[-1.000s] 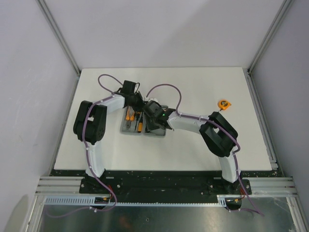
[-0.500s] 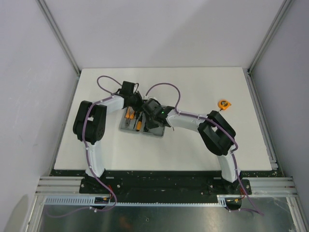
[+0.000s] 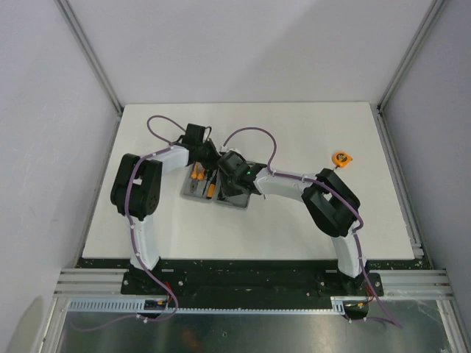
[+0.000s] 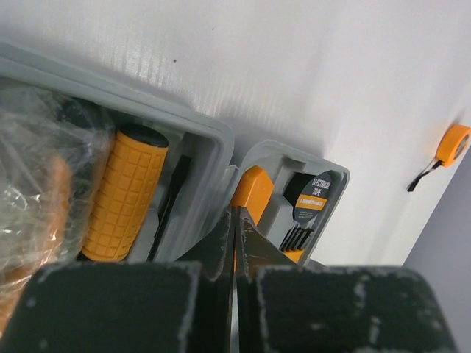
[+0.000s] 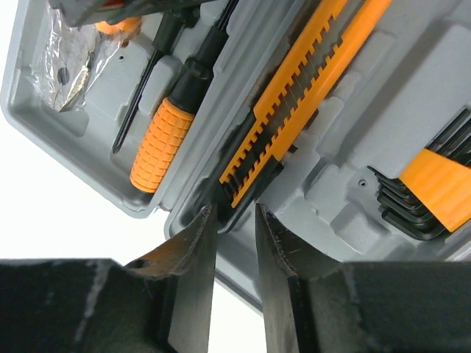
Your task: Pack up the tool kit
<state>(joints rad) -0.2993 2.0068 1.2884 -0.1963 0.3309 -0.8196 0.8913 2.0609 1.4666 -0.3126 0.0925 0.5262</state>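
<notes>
The two arms are fixed at the near edge of the white surface (image 3: 294,228). The left arm (image 3: 136,191) and the right arm (image 3: 335,206) both bend in toward the middle and meet over the grey case (image 3: 191,197). The case lies open and flat on the surface, a bit left of the middle, with its two halves side by side.

The right tool (image 5: 233,217) hangs over the edge of the case, where the two halves meet. Its two fingers stand a little apart, with a thin gap, and nothing is pinched between them. Just past the tips lies the knife (image 5: 294,103). It is orange with a row of little teeth and a black end, and it sits in a slot in one half. Next to it is a bunch of black keys (image 5: 434,184) with an orange band. In the other half lies a screwdriver (image 5: 165,143) with a bumpy orange handle. Past that is a clear bag (image 5: 73,51) with something shiny and metal inside.

The left tool (image 4: 235,217) is at the far side of the case. Its fingers are pressed tight together and hold nothing. The tip is close to the orange end of the knife.

Farthest off, the tape measure (image 3: 341,157) — small and orange — sits alone on the surface, well away to the right of the case.
</notes>
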